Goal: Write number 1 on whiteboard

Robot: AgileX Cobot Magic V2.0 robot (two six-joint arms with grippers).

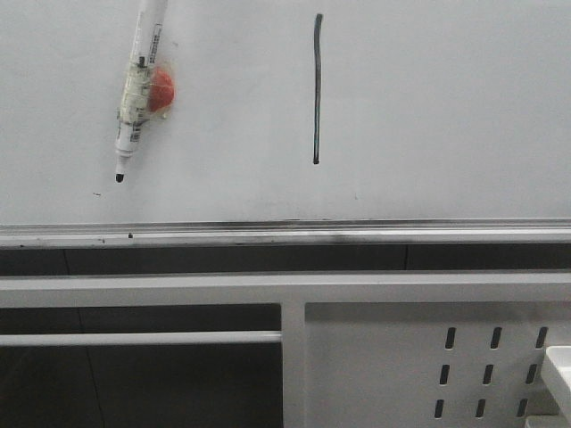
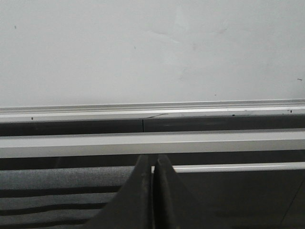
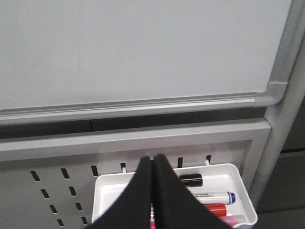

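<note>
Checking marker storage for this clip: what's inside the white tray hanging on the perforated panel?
In the white tray: a black cap, a blue-capped marker, a red marker and something pink. The shut right gripper covers the tray's middle, so anything there is hidden.

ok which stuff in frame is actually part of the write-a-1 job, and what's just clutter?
Job:
- whiteboard
- number 1, already drawn on it
- black marker stuck to the board, cap off

Lying about:
- white tray on the perforated panel
- blue-capped marker, red marker and black cap in it
</note>
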